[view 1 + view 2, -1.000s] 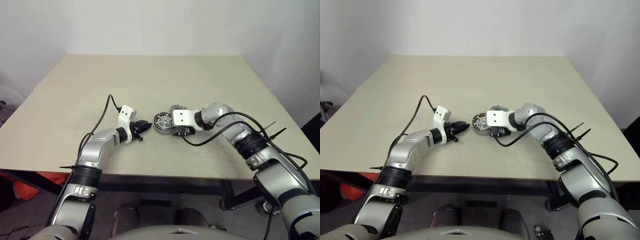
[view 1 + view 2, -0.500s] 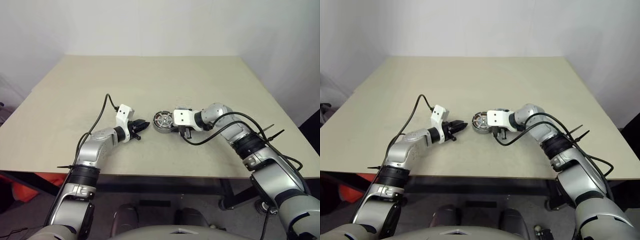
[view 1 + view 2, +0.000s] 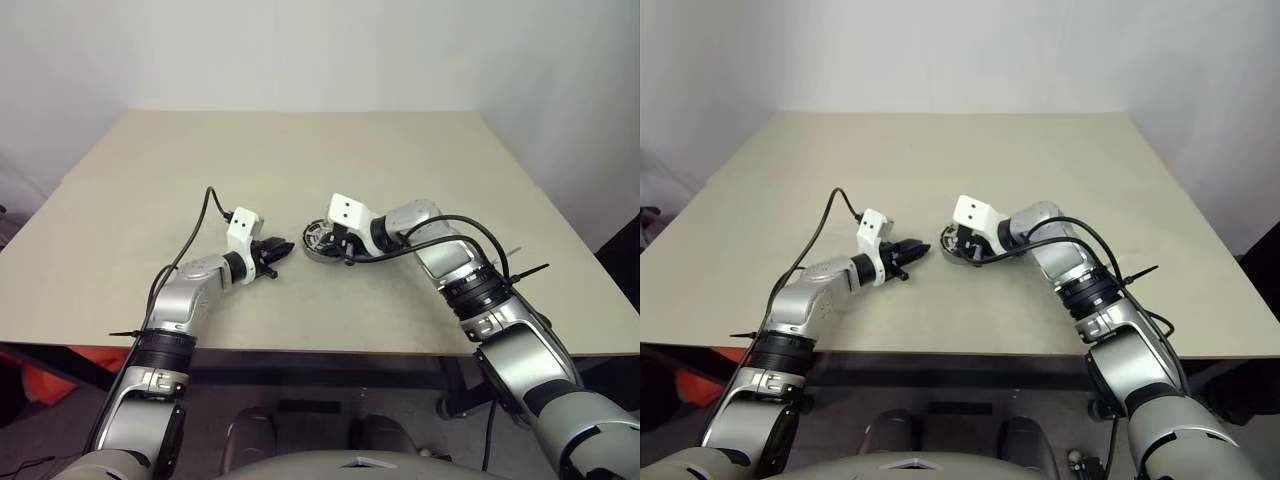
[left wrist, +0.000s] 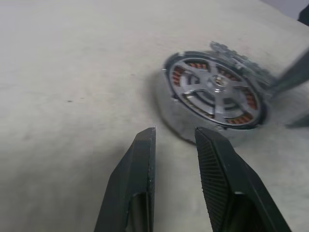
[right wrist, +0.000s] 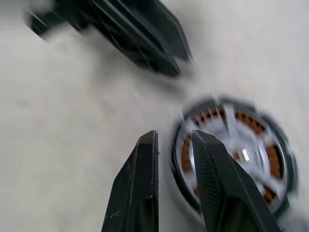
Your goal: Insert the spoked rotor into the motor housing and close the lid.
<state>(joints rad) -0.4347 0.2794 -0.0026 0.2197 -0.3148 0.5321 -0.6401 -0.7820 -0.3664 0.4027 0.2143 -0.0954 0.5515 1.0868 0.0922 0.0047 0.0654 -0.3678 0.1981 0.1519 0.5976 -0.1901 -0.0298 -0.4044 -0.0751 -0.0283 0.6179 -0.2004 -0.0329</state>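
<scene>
The motor housing (image 3: pixel 318 240) is a shallow silver cup lying on the table between my two hands. The spoked rotor (image 4: pixel 215 89) sits inside it, with copper windings showing between the silver spokes. A dark toothed rim, apparently the lid (image 4: pixel 232 52), peeks out from behind the housing. My left gripper (image 4: pixel 175 133) hovers low just short of the housing's wall; its fingers are slightly apart with nothing between them. My right gripper (image 5: pixel 175 137) hangs over the housing's near rim, pointing down. Its fingers are narrowly apart and hold nothing.
The beige table (image 3: pixel 300 150) stretches far beyond the parts, with open surface behind and to both sides. Its front edge (image 3: pixel 300 350) runs below my arms. Black cables (image 3: pixel 205 215) loop off both wrists.
My right hand has swung left and up over the housing, rolling its wrist, and its fingers have come closer together. The left gripper has stayed about where it was.
</scene>
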